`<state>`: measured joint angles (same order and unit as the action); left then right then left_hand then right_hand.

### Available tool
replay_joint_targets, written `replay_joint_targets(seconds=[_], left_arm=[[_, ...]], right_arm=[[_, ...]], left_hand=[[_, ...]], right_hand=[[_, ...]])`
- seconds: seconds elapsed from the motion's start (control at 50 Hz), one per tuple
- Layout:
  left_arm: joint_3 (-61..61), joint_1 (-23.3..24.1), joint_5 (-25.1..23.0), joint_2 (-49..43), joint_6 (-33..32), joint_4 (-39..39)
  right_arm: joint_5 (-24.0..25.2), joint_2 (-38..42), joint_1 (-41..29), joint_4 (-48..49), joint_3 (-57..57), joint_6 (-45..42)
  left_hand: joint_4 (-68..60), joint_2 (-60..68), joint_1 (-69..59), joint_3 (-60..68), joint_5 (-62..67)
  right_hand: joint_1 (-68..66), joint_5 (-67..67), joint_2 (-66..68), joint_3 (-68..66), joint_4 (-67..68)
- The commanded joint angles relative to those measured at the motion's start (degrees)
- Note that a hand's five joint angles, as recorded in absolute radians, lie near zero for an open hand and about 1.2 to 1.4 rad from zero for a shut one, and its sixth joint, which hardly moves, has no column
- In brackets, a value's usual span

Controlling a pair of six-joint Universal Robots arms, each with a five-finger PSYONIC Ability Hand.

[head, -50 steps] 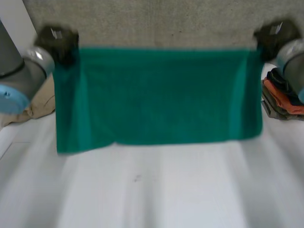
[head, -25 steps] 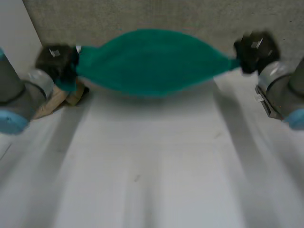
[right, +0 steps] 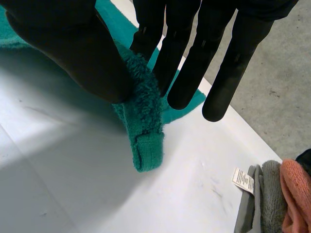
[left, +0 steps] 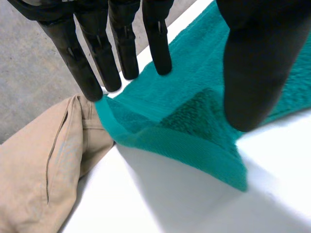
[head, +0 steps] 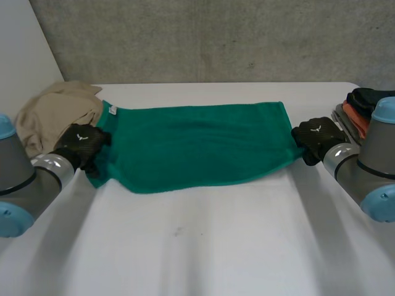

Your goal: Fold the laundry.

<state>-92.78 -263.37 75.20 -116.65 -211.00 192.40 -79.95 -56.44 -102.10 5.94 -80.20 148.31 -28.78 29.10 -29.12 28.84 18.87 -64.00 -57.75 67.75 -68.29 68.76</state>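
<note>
Left hand (left: 256,58) spread over green towel (head: 197,145) corner; right hand (right: 63,46) seemingly pinches opposite corner, thumb hiding contact.

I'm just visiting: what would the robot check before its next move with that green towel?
1. Green towel lying on the table: ok.
2. Right hand pinching its end: ok.
3. Left hand gripping its corner: not ok, fingers straight.
4. Towel smooth: not ok, bunched at the right hand.
5. Beige garment clear of towel: cannot tell.
6. Folded stack clear: ok.
</note>
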Motion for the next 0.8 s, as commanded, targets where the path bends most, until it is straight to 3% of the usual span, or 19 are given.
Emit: replay_joint_targets(seconds=[0.02, 0.16, 0.3, 0.4, 0.8], left_arm=[[-5.8, -1.7, -3.6, 3.5, 0.2, -1.2], [-3.9, -1.8, -7.3, 0.1, 0.0, -1.4], [2.7, -1.0, -5.1, -6.0, -0.3, -3.3], [7.3, -0.3, -2.7, -9.3, -0.8, -5.1], [21.3, 1.1, -1.7, -17.6, -6.0, -9.6]], right_arm=[[0.5, -0.9, 0.7, 0.8, -2.4, 0.0], [0.7, -0.5, 0.6, 1.4, -3.9, -0.2], [0.7, -0.3, 0.4, 2.1, -4.9, -0.3], [0.7, -0.6, 0.8, 2.2, -5.1, -0.5], [0.9, -0.3, 1.5, 2.8, -5.8, -0.8]], left_hand=[[-17.4, 17.1, -17.1, 17.4, 17.3], [-23.7, 23.3, -23.3, 23.6, 23.6], [-8.7, 8.4, -8.4, 8.6, 8.6], [-6.5, 6.2, -6.2, 6.4, 6.4], [-18.6, 18.3, -18.2, 18.5, 18.5]], right_hand=[[-16.0, -12.3, 12.2, -11.7, 11.2], [-16.0, -12.3, 12.2, -11.7, 11.2], [-16.0, -12.3, 12.2, -11.7, 11.2], [-16.0, -12.3, 12.2, -11.7, 11.2], [-16.0, -12.3, 12.2, -11.7, 11.2]])
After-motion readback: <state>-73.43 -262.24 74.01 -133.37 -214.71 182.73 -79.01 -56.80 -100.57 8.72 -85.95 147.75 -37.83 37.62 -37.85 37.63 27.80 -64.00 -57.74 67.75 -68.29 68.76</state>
